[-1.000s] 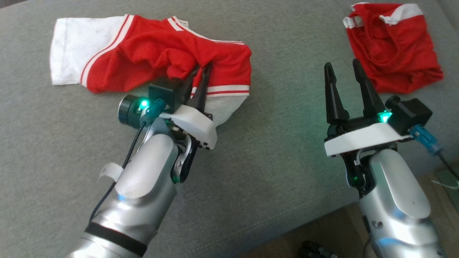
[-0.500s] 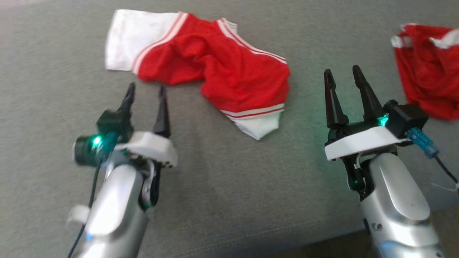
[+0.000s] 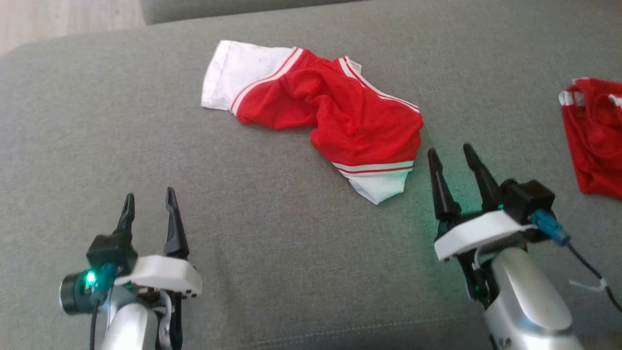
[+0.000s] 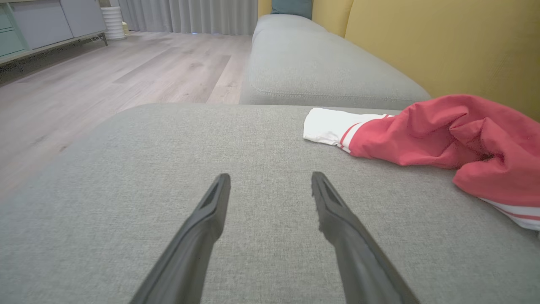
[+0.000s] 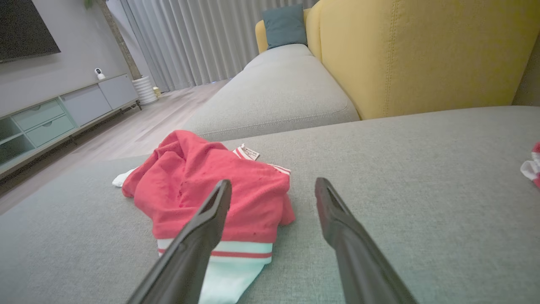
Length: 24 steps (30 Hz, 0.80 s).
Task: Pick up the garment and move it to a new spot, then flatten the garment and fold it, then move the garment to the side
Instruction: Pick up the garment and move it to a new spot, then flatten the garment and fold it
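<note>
Left gripper [image 3: 149, 194] is released and empty over bare grey cushion [image 3: 272, 243], well apart from the garment [image 3: 340, 116], which lies crumpled mid-cushion; right gripper [image 3: 449, 148] is spread and empty, just beside it; second red garment [image 3: 595, 146] lies at far right; open cushion separates the grippers; left gripper no longer pinches the garment's fold as a second ago.
</note>
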Motion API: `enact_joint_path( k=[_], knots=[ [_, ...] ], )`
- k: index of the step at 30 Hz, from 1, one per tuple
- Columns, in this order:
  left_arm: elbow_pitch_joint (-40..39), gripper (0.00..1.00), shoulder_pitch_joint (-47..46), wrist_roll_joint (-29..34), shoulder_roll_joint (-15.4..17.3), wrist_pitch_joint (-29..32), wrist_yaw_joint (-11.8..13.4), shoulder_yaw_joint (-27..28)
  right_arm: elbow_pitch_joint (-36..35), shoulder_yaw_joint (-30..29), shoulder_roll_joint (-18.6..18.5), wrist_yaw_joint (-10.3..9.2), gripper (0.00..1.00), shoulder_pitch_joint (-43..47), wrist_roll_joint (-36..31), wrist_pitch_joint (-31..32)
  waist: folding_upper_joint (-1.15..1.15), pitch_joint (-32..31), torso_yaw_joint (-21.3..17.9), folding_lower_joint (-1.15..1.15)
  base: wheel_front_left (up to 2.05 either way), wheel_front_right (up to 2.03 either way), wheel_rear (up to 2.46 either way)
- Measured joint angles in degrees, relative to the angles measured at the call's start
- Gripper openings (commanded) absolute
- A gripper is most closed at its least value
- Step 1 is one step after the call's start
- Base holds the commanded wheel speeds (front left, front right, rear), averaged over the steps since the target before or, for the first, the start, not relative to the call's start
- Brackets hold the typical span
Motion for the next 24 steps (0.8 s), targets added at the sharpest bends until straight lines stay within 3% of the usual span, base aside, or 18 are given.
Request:
enact_joint_path(
  k=[10, 22, 23, 24],
  knots=[
    [-0.8, 1.00, 3.4, 1.6, -0.5, 0.0, -2.4, 0.9, 5.9, 0.0, 0.0, -0.01, 1.00, 3.0, -1.3, 0.0, 0.00, -1.7, 3.7, 0.00, 0.00, 0.00, 0.00],
    [-1.9, 1.00, 3.2, 0.6, -0.5, 0.0, -2.4, -1.4, 16.0, -2.0, 0.1, 0.00, 1.00, 2.1, -2.4, -0.1, 0.00, -0.5, 11.6, 0.00, 0.00, 0.00, 0.00],
    [-2.0, 1.00, 3.2, 0.5, -0.5, 0.0, -2.3, -1.4, 16.4, -2.1, 0.1, 0.00, 0.77, 1.4, -2.4, -0.2, 0.00, -0.4, 12.2, 0.00, 0.00, 0.00, 0.00],
    [-2.1, 1.00, 3.2, 0.4, -0.5, 0.0, -2.3, -1.4, 16.9, -2.1, 0.1, 0.00, 0.43, 0.8, -2.4, -0.2, 0.00, -0.3, 12.6, 0.00, 0.00, 0.00, 0.00]
  ],
)
